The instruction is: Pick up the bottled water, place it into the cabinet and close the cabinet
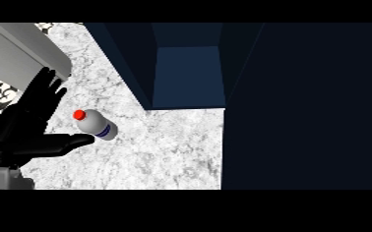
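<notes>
A white water bottle [97, 124] with a red cap and a dark blue label band stands upright on the speckled white counter [167, 147]. My left hand [33, 120] is at the left edge, open, fingers straight and pointing up, thumb stretched right toward the bottle's base, nearly touching it. The dark blue cabinet [187, 73] stands open at the back, its inside bare. My right hand does not show.
The cabinet's open door [298, 108] fills the whole right side as a large dark panel. A grey appliance [33, 46] sits at the upper left corner behind my left hand.
</notes>
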